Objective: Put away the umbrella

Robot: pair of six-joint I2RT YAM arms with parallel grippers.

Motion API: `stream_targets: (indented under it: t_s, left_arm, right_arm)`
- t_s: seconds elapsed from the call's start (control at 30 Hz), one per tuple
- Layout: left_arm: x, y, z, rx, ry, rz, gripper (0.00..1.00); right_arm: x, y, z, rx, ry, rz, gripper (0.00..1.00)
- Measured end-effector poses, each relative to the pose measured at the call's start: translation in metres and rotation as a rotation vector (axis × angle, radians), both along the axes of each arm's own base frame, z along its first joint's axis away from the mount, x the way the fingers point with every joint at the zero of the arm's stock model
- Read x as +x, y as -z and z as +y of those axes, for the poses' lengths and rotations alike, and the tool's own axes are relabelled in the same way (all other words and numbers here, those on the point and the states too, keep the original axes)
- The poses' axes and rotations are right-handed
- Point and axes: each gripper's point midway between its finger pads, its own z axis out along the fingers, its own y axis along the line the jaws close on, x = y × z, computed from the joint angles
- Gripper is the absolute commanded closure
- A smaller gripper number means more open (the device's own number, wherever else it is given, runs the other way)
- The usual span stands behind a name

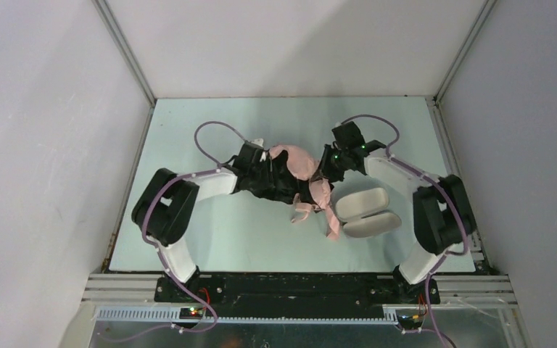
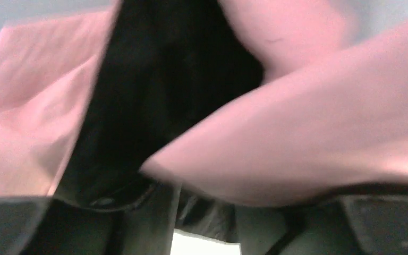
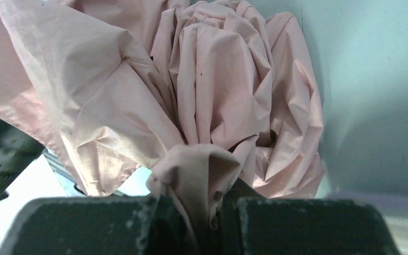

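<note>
The umbrella (image 1: pixel 299 164) is a crumpled bundle of salmon-pink fabric between my two grippers over the middle of the table, and its lower folds and strap (image 1: pixel 331 223) hang down to the surface. My left gripper (image 1: pixel 274 172) presses in from the left. In the left wrist view, blurred pink fabric (image 2: pixel 308 138) fills the space over its jaws (image 2: pixel 207 212), which are still partly open. My right gripper (image 1: pixel 328 168) comes from the right. In the right wrist view it (image 3: pixel 199 212) is shut on a pinch of the umbrella fabric (image 3: pixel 212 95). Shaft and handle are hidden.
A pale grey-lilac hard case (image 1: pixel 366 212) lies open in two halves on the table just right of the hanging strap, below my right arm. The pale green table (image 1: pixel 210 239) is walled at the back and on both sides.
</note>
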Motion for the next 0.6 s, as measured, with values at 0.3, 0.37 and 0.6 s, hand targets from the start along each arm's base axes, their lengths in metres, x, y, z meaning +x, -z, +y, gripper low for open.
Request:
stream_targets:
  t_s: [0.3,0.37,0.6]
  left_arm:
    - [0.012,0.013,-0.038,-0.146,0.103,0.037,0.81]
    - [0.011,0.013,-0.042,-0.166,0.121,0.041,0.83]
    - [-0.018,0.01,-0.065,-0.214,0.232,0.078,0.53]
  right_arm:
    - [0.054,0.05,0.024,0.012,0.044,-0.017,0.56]
    - [0.067,0.056,0.027,0.004,0.048,-0.038,0.4]
    - [0.08,0.067,0.024,-0.059,0.026,-0.096,0.26]
